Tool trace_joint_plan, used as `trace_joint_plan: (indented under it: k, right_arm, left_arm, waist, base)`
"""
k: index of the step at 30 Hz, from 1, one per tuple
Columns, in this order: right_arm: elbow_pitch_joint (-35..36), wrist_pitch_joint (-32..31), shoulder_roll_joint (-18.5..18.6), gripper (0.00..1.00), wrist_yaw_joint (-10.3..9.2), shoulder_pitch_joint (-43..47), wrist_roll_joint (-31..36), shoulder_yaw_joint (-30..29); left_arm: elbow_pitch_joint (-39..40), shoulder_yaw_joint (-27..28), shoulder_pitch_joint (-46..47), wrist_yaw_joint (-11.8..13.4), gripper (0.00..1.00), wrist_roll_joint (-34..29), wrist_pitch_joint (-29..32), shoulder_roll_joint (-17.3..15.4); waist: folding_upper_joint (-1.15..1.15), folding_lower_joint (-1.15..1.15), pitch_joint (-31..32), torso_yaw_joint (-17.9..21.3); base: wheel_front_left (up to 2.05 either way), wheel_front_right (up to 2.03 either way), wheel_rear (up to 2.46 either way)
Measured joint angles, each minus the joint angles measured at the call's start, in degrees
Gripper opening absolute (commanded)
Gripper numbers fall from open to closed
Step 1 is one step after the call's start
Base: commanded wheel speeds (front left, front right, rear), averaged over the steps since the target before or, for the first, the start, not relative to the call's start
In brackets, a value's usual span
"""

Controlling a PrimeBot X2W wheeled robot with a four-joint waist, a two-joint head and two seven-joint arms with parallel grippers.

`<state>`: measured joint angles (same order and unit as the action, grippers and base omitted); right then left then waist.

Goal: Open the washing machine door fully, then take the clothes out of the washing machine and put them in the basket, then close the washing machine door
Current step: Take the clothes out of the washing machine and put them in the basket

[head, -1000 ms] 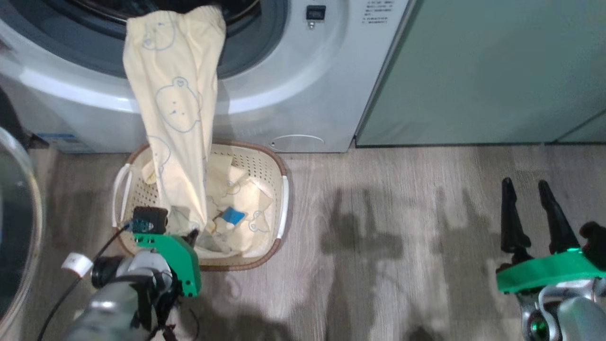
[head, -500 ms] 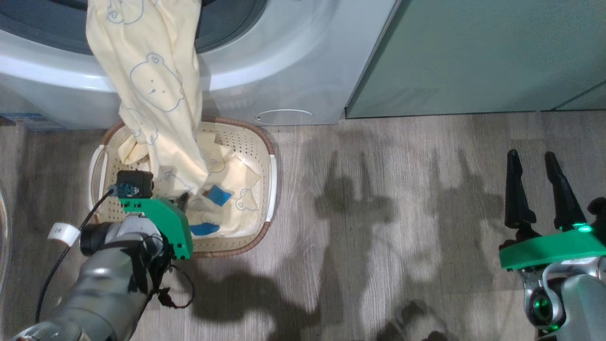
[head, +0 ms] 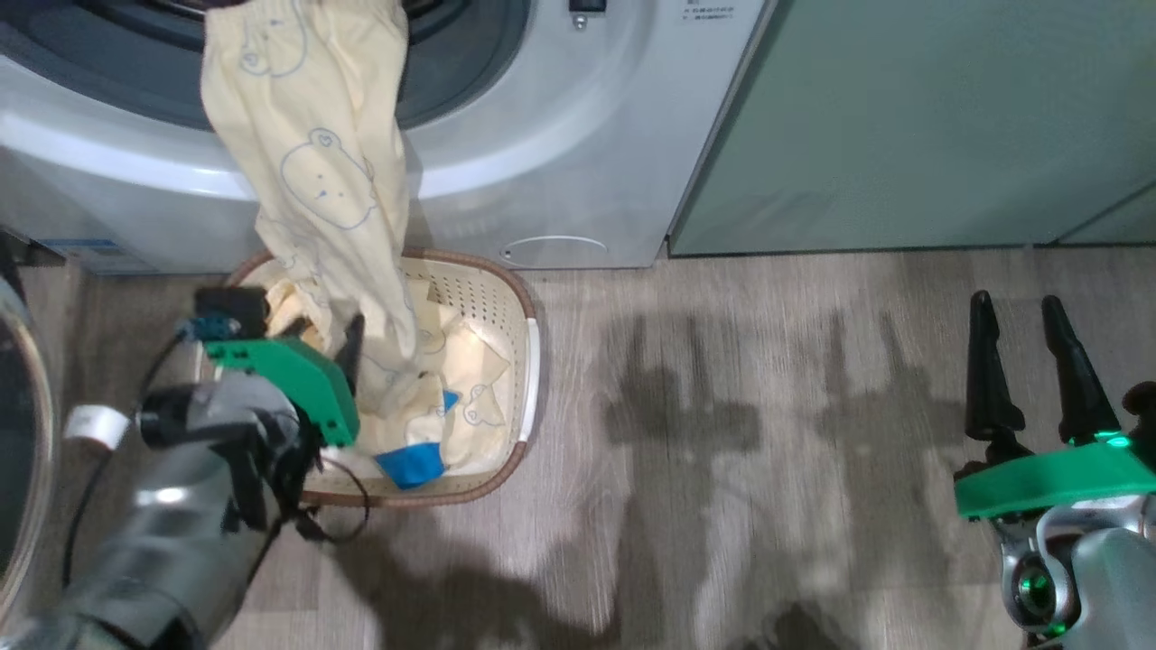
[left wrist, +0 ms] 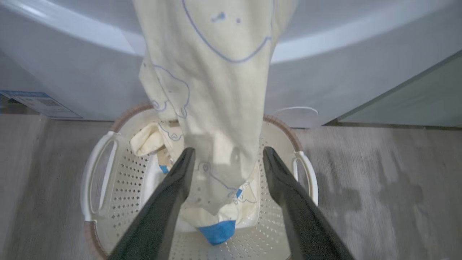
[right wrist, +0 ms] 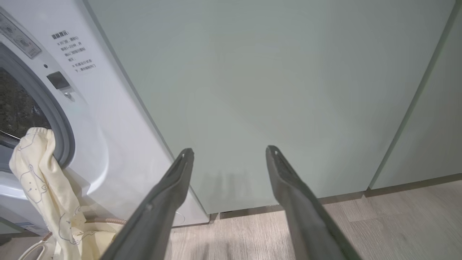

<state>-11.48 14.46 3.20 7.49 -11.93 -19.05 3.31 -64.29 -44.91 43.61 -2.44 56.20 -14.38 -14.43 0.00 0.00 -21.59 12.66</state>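
A long pale yellow garment of the clothes (head: 325, 171) hangs from the washing machine (head: 560, 135) drum mouth down into the basket (head: 510, 282), where more yellow cloth and a blue piece (head: 411, 462) lie. My left gripper (left wrist: 228, 153) hovers over the basket (left wrist: 108, 202), open. The hanging cloth (left wrist: 216, 90) drops between and just beyond its fingertips, ungripped. One left finger (head: 350, 348) shows beside the cloth. My right gripper (head: 1016, 302) stands open and empty over the floor at the right. The washing machine door (head: 13, 451) shows as a clear curved edge at far left.
Sage-green cabinet fronts (head: 903, 117) stand right of the washer, and my right gripper (right wrist: 228, 150) faces them. Grey wood-look floor (head: 722, 451) stretches from the basket to the right arm. A blue-white sticker (left wrist: 39, 103) sits low on the washer.
My left gripper has opened and let go of the yellow cloth's lower end, which now lies in the basket. The head camera shifted; the right arm has not moved.
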Motion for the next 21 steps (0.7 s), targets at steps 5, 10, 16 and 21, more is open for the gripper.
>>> trace_joint_plan:
  k: [5, 10, 16, 21]
  right_arm:
    - [-0.1, 0.0, 0.0, 1.00, 0.00, 0.7, 0.3, 0.0]
    - [-0.6, 0.0, -0.1, 1.00, 0.00, 2.5, 0.4, 0.1]
    - [-0.9, 0.0, -0.1, 1.00, 0.00, 4.6, 0.4, 0.1]
    - [-1.1, 0.0, -0.2, 1.00, 0.00, 6.1, 0.4, 0.0]
  left_arm:
    - [8.8, 10.3, -1.9, 1.7, 1.00, -6.8, 0.0, -2.5]
    - [18.4, 23.1, -9.9, 1.9, 1.00, -14.5, 0.0, -2.7]
    - [26.6, 35.0, -20.5, 0.5, 1.00, -23.6, 0.0, -0.1]
    - [31.2, 41.5, -25.7, -1.3, 1.00, -29.4, 0.0, 2.8]
  waist:
    - [0.00, 0.00, 1.6, -0.6]
    - [0.00, 0.00, 3.8, -0.5]
    - [0.00, 0.00, 7.1, -0.5]
    - [0.00, 0.00, 9.7, -0.7]
  base:
    - [0.00, 0.00, 0.00]
    - [0.00, 0.00, 0.00]
    - [0.00, 0.00, 0.00]
    - [0.00, 0.00, 0.00]
